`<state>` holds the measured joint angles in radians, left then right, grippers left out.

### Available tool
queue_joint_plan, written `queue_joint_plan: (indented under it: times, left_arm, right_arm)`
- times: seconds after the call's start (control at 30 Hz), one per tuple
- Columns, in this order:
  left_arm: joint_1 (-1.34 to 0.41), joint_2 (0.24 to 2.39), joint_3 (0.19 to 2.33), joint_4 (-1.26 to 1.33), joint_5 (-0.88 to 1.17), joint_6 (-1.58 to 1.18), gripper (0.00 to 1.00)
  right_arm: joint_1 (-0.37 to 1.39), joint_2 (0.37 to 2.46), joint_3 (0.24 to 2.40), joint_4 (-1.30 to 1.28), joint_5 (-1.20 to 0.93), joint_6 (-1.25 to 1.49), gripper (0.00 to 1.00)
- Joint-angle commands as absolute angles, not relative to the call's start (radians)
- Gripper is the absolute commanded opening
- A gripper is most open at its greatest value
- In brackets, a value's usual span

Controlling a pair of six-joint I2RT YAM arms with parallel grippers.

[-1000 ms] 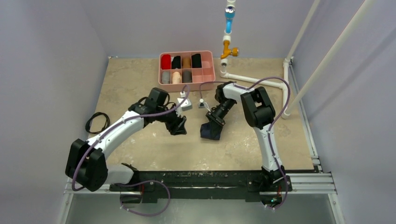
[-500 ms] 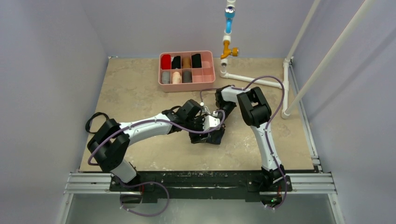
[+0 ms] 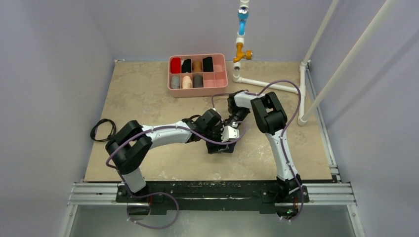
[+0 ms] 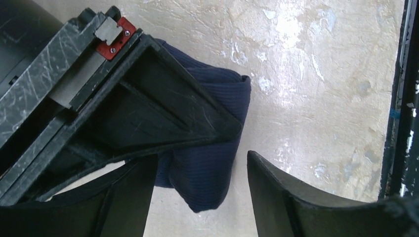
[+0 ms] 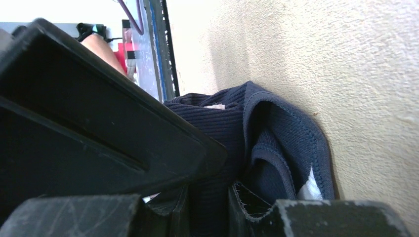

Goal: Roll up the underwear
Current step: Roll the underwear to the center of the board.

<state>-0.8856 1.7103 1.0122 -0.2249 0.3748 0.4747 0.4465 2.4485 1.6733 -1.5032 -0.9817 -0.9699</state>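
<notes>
The underwear (image 4: 212,163) is a bunched dark navy ribbed bundle lying on the table at centre (image 3: 226,147). My right gripper (image 5: 210,202) is shut on a fold of it, and a pale strip shows at the fabric's edge (image 5: 311,190). In the left wrist view the right gripper's black body covers the bundle's upper part. My left gripper (image 4: 197,197) is open, its fingers (image 4: 281,197) standing on either side of the bundle's free lower end without pressing it. From above, both grippers (image 3: 221,139) meet over the garment and hide most of it.
A pink compartment tray (image 3: 197,93) with several fabric rolls stands at the back. White PVC pipes (image 3: 267,85) run along the back right. A black cable coil (image 3: 101,129) lies at the left edge. The front rail (image 4: 402,98) is close to the left gripper.
My left arm has swung right from mid-table to the underwear and its jaws have widened around the bundle. The right gripper has kept its hold and barely moved.
</notes>
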Motion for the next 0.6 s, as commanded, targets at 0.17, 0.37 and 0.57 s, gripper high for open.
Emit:
queue_joint_plan:
  times: [0.17,0.37,0.57]
  left_arm:
    - [-0.899,1.775,1.072,-0.182,0.387,0.478,0.57]
    - [-0.899,1.803,1.072,-0.191,0.402,0.468,0.40]
    - [-0.899,1.844,1.095,-0.229,0.430,0.465,0.13]
  right_arm:
    - [0.454,2.494,1.663,-1.293,-0.845,-1.010,0.02]
    - [0.452,2.491,1.662,-1.286,-0.845,-1.002,0.03]
    - [0.451,2.487,1.657,-1.272,-0.842,-0.986,0.09]
